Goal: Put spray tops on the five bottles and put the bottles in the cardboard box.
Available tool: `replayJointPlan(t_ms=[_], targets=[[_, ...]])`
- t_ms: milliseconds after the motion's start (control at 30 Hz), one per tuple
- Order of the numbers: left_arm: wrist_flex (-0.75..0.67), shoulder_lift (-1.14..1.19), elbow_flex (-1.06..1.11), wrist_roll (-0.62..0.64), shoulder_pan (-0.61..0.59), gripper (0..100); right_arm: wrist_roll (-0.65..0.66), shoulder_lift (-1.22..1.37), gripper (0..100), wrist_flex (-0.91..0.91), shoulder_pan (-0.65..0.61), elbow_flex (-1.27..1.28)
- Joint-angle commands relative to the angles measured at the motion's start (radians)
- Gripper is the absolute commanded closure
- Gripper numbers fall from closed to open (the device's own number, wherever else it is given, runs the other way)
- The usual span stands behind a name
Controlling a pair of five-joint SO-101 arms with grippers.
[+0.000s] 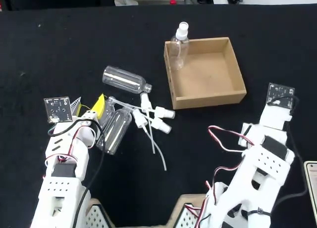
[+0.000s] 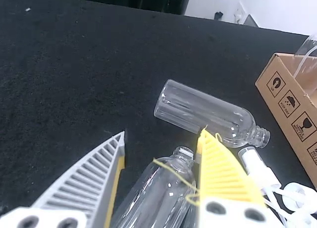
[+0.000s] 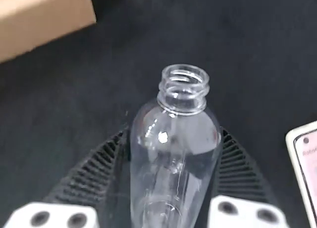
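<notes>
At far side of black table (image 1: 59, 40) sits the cardboard box (image 1: 208, 100), open-topped. One capped bottle (image 1: 179, 47) w/ white spray top on stands inside, against the box's corner on the left arm's side.

Just outside the box on that side, a lone bottle (image 1: 124, 79) lies flat, clear, no top, neck toward the box. Between it and the box's near wall is a loose bunch of spray tops (image 1: 148, 116), white, several, dip tubes trailing toward the arms; some touch each other.

Left pincer (image 2: 163, 134) is spread wide, grey finger one side, yellow the other, straddling the near bottle (image 2: 158, 193). That one lies on the table, uncapped, neck pointing away from the wrist toward the lone bottle. Gap shows on the grey side; yellow finger overlaps the bottle, contact can't tell.

Right pincer (image 3: 174, 134) is part open around a bottle (image 3: 176, 154): clear, open threaded neck, pointing out past the fingertips, above the table, w/ a box corner beyond. Phone-like device (image 3: 303, 159) lies beside it at table edge.
</notes>
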Motion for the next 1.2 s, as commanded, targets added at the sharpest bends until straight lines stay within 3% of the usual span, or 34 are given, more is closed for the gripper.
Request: replayJointPlan(t_ms=[0,233,533,733,933,1167], targets=[[-0.028,-0.014,-0.015,-0.008,0.013,77,0.008,-0.033,76.4,0.029,0.014,-0.047],[-0.028,-0.014,-0.013,-0.008,0.013,77,0.008,-0.021,76.4,-0.041,0.014,0.071],[-0.028,-0.014,-0.015,-0.008,0.013,77,0.006,0.22,74.7,-0.023,0.012,-0.013],[-0.028,-0.014,-0.015,-0.008,0.013,77,0.008,0.367,63.4,0.198,0.003,-0.228],[-0.028,-0.014,-0.013,-0.008,0.013,77,0.008,0.397,64.2,0.423,0.003,-0.458],[-0.028,-0.014,-0.013,-0.008,0.013,77,0.008,0.4,72.4,0.48,0.003,-0.553]])
